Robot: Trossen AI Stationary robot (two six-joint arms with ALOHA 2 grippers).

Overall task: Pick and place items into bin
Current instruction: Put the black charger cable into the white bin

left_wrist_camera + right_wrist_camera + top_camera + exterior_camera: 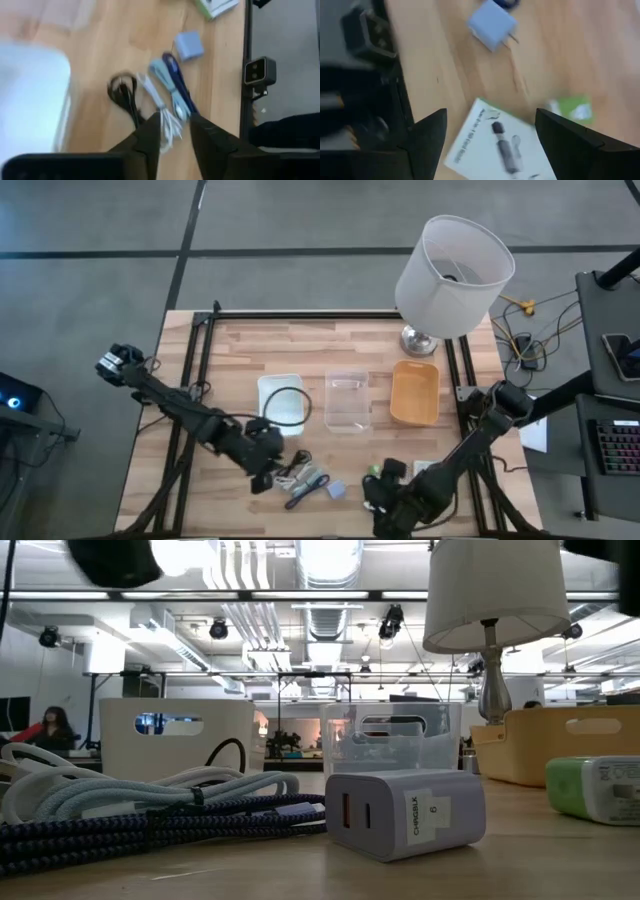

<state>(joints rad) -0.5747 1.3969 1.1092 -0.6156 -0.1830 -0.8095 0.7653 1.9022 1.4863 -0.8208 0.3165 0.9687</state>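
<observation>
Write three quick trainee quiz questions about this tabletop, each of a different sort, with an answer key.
1. True or false: the orange bin sits on the table near the base of the lamp.
2. Multiple choice: the left gripper has its fingers open over what? A) the clear bin B) the bundle of cables C) the lavender-blue charger block
3. Fill in: three bins stand in a row; the one nearest the left arm is ____ and sits under a dark cable loop.

Key
1. True.
2. B. The cables lie on the table just ahead of the open fingers.
3. The white bin.

The right gripper is open above a white printed packet.
</observation>
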